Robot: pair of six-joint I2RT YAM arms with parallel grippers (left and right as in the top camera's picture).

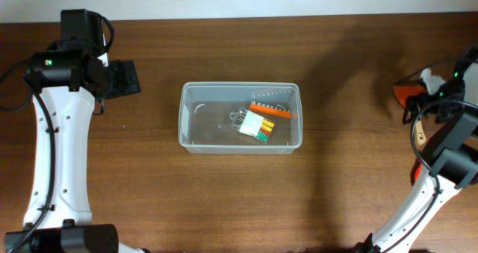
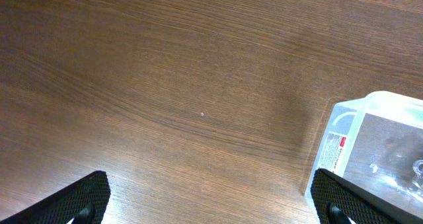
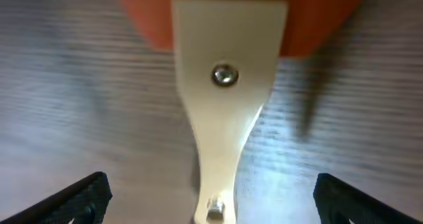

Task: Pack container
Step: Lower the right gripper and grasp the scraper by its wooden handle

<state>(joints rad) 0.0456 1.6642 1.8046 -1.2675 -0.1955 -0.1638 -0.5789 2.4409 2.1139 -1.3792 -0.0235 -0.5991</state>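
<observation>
The left claw [image 2: 211,207] and right claw [image 3: 211,204] both gape wide, empty; a cream-handled orange tool [image 3: 225,118] runs 12 to 6 under the right one; the container [image 1: 182,122] sits mid-way across the surface [image 1: 224,201], at its 9 o'clock.

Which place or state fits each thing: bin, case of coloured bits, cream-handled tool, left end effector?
1. bin
2. case
3. cream-handled tool
4. left end effector

a. inside the bin
b. far right, outside the bin
c. centre of the overhead view
d. open, left of the bin

Pairs: 1-c, 2-a, 3-b, 4-d
</observation>
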